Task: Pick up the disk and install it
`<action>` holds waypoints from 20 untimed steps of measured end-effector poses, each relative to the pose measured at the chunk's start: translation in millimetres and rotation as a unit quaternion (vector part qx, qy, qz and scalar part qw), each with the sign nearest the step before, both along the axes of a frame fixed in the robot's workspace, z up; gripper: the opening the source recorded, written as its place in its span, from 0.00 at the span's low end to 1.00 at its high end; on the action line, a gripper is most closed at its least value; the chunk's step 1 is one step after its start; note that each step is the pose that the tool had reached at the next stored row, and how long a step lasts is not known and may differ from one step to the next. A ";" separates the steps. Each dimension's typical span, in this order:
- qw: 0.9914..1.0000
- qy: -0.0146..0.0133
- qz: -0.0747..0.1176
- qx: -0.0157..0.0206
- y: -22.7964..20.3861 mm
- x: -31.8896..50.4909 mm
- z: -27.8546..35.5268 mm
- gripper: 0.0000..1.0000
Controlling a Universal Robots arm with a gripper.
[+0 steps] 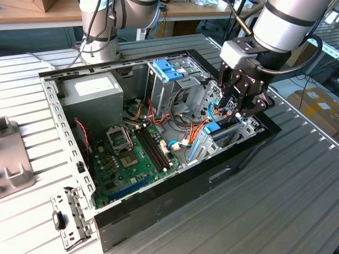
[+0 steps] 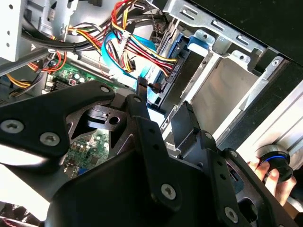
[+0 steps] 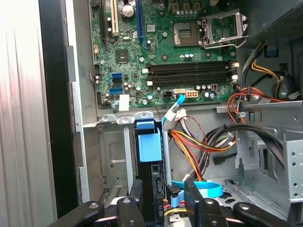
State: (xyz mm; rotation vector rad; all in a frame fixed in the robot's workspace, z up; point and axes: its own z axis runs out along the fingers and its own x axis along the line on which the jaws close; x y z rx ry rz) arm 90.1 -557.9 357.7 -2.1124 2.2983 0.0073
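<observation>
The disk (image 3: 148, 147), a dark drive in a bright blue carrier with a blue tab, stands on edge in the metal bay at the case's front corner. In the exterior view its blue tab (image 1: 213, 128) shows just below my gripper (image 1: 233, 114). My gripper (image 3: 163, 201) is open, its black fingers (image 3: 136, 196) straddling the disk's near end, with a gap and cables on the other side. In the second wrist view my gripper (image 2: 163, 106) hangs over the disk (image 2: 176, 71), whose dark edge lies in the bay beside bundled cables.
The open computer case (image 1: 175, 203) lies on a slatted metal table. Inside are a green motherboard (image 1: 132, 159), a grey power supply (image 1: 95, 87) and a light-blue bracket (image 1: 165, 69) on the drive cage. A loose metal plate (image 1: 71, 217) lies outside. A person's hand (image 2: 272, 177) shows beyond the case.
</observation>
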 end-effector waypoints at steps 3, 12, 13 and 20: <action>1.000 0.000 0.000 -0.008 0.1 0.1 -3.3 0.48; 1.000 0.000 0.000 -0.009 0.0 0.0 -4.7 0.34; 1.000 0.000 0.000 -0.009 0.0 0.0 -4.7 0.28; 1.000 0.000 0.000 -0.009 -0.4 0.0 -5.2 0.16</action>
